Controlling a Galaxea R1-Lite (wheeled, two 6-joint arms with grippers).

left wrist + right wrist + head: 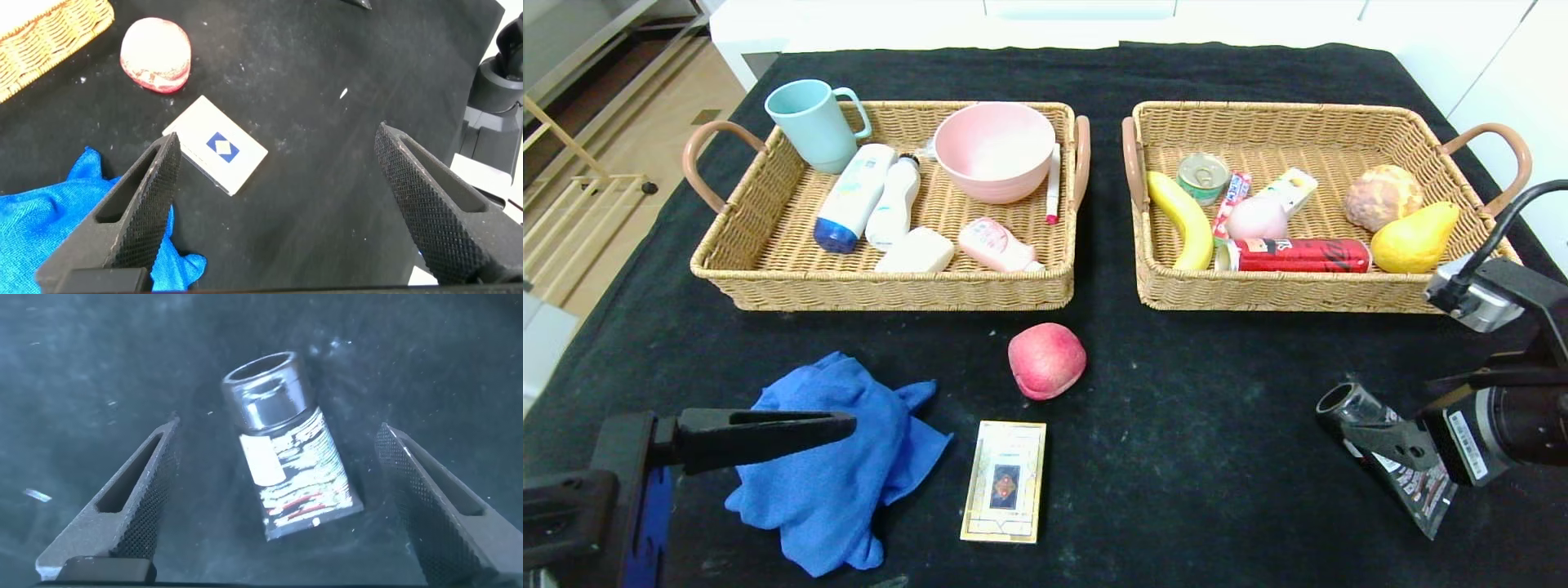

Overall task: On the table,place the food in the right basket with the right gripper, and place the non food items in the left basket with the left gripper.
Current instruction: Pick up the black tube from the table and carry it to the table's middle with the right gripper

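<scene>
Head camera looks down over the table (1176, 457); wrist cameras hover close.

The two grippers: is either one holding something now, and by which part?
Nothing is held. The left gripper is open above the table; the right gripper is open over the black tube.

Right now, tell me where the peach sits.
In the head view the peach lies on the black table in front of the gap between the two baskets, just behind the card box and right of the blue cloth.
</scene>
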